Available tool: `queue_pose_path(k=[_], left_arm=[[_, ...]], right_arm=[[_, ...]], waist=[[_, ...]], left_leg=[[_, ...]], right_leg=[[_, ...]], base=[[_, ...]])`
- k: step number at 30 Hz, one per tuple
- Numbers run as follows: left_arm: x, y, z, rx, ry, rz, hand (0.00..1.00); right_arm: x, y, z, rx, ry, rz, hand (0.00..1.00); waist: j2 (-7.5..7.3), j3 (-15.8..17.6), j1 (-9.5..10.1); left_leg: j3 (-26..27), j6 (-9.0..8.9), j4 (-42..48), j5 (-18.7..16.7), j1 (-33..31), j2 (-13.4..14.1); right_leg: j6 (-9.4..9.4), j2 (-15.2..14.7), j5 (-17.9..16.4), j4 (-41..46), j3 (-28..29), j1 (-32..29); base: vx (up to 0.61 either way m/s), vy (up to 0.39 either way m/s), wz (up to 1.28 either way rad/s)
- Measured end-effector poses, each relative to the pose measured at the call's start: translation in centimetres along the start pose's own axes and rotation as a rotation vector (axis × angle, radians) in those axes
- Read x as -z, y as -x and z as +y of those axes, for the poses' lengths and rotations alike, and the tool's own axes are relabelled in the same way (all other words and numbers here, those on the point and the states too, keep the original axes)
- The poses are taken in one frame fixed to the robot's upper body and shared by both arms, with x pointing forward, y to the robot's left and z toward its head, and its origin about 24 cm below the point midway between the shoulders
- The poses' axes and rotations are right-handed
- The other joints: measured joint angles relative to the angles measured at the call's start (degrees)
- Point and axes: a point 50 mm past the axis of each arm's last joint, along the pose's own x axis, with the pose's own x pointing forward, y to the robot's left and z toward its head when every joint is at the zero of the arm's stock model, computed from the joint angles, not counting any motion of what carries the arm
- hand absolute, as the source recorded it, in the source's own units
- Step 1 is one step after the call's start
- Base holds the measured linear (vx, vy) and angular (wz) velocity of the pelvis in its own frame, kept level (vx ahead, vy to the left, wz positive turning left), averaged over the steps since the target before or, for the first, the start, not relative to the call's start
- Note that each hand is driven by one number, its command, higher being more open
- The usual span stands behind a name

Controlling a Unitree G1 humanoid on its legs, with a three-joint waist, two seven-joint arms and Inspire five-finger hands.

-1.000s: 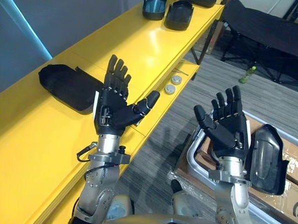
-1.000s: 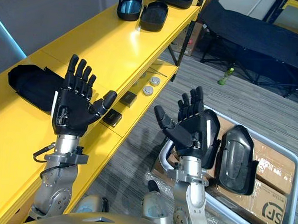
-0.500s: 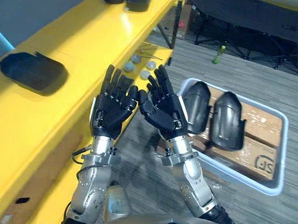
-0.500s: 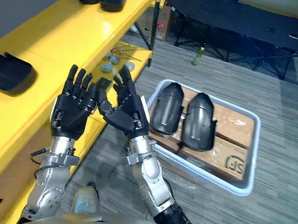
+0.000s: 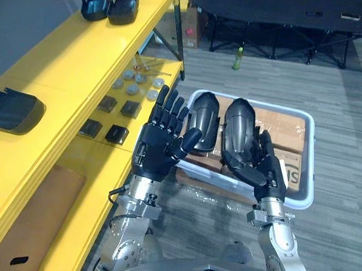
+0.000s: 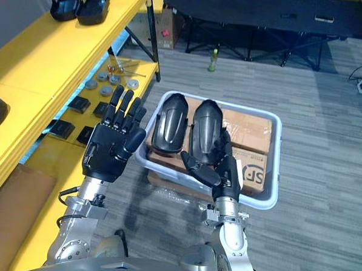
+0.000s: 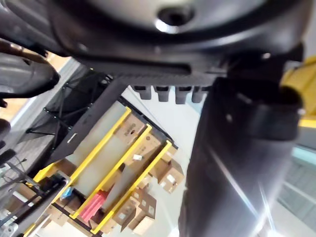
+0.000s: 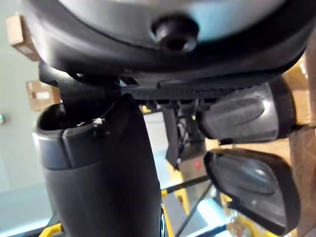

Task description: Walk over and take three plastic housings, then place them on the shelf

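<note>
Two plastic housings (image 5: 237, 123) lie side by side in the white bin (image 5: 311, 160), long axes pointing away, nearest the right robot hand (image 5: 263, 171), which like the left robot hand (image 5: 159, 151) is spread empty.

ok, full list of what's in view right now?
shelf: one, yellow, on the robot's left
shelf housings: four, black; one near, three at the far end
square pads: four, black, lower shelf level
round discs: several, grey, lower level beyond the pads
bin: one, white, on the floor ahead
bin housings: two, black, side by side in the bin
cardboard boxes: brown, under those housings
bottle: one, green, on the floor beyond
cot: one, black, far floor
left hand: raised, fingers straight, empty
right hand: raised before the bin, empty
</note>
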Motion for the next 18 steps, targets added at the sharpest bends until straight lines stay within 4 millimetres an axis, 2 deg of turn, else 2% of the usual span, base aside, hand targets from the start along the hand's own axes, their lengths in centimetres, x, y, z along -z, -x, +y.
queue_pose_path(k=[2,3,5,7,9,10,12,13,16,18], left_arm=[[0.2,0.3,0.9,-0.016,-0.035,0.04,1.0],[0.3,0.3,1.0,-0.015,-0.038,0.047,1.0],[0.6,-0.4,0.8,0.01,-0.059,0.08,1.0],[0.9,-1.2,0.8,0.041,-0.134,0.117,1.0],[0.9,-1.6,0.9,0.035,-0.14,0.129,1.0],[1.0,-1.7,1.0,0.026,-0.141,0.135,1.0],[1.0,-1.7,1.1,0.02,-0.144,0.136,1.0],[0.9,-1.9,1.1,0.025,-0.146,0.134,1.0],[0.9,-2.2,1.0,0.033,-0.146,0.141,1.0],[1.0,-2.2,1.1,0.028,-0.087,0.143,1.0]], right_arm=[[0.7,-0.3,0.2,0.041,0.034,0.026,1.0],[0.8,-0.6,0.2,0.051,0.062,0.028,1.0],[1.5,-1.8,-0.9,0.133,0.127,0.052,1.0],[1.8,-4.0,-3.3,0.317,0.159,0.073,1.0],[0.6,-5.7,-5.3,0.457,0.166,0.026,1.0],[-0.9,-6.8,-6.6,0.527,0.176,-0.027,1.0],[-3.2,-8.1,-7.7,0.582,0.19,-0.1,1.0],[-5.1,-9.2,-8.4,0.611,0.2,-0.161,1.0],[-8.0,-10.9,-8.8,0.656,0.209,-0.256,1.0],[-9.4,-11.9,-8.7,0.654,0.216,-0.284,1.0]], waist=[[-1.59,-0.2,0.01],[-1.87,-0.1,0.0],[-2.19,0.0,-0.01],[-2.16,0.5,0.21],[-1.7,2.0,0.29],[-1.1,3.3,0.45],[-0.47,4.9,0.58],[-0.1,6.2,0.62],[-0.1,8.3,1.21],[0.08,8.8,1.53]], left_leg=[[2.1,0.78,0.8,-0.4,0.0,-0.9],[2.4,0.97,1.4,-0.7,-0.3,-1.0],[2.5,1.43,3.8,-2.0,-2.5,-1.1],[1.8,1.75,6.8,-2.6,-6.1,-1.0],[0.8,1.81,8.2,-2.5,-8.8,-1.0],[0.2,1.66,8.4,-2.2,-10.0,-1.0],[-0.3,1.4,8.3,-1.7,-11.4,-1.0],[-1.0,1.23,8.1,-1.1,-12.4,-1.0],[-2.3,1.43,6.0,1.3,-13.5,-0.9],[-3.4,0.8,5.3,1.8,-14.6,-0.8]], right_leg=[[0.09,-1.0,4.2,-3.5,0.4,0.0],[0.03,-1.1,5.1,-4.2,0.4,0.0],[0.09,-1.3,7.0,-6.0,0.1,-0.2],[0.48,-1.4,8.0,-7.4,-0.6,-1.4],[1.06,-1.2,8.4,-8.2,-1.4,-2.5],[0.95,-1.0,9.1,-8.7,-1.5,-3.3],[0.8,-0.7,9.9,-9.2,-1.5,-4.5],[0.66,-0.4,10.3,-9.2,-1.6,-5.3],[0.05,0.4,10.9,-9.2,-2.4,-6.8],[-0.13,0.8,11.0,-9.2,-3.0,-7.7]], base=[[-0.06,0.194,-0.45],[-0.06,0.131,-0.32],[-0.08,0.102,-0.1],[-0.13,0.084,0.09],[-0.13,0.019,0.13],[-0.14,0.002,0.05],[-0.14,-0.002,0.01],[-0.13,-0.021,0.08],[-0.09,-0.045,0.11],[-0.06,-0.046,0.14]])
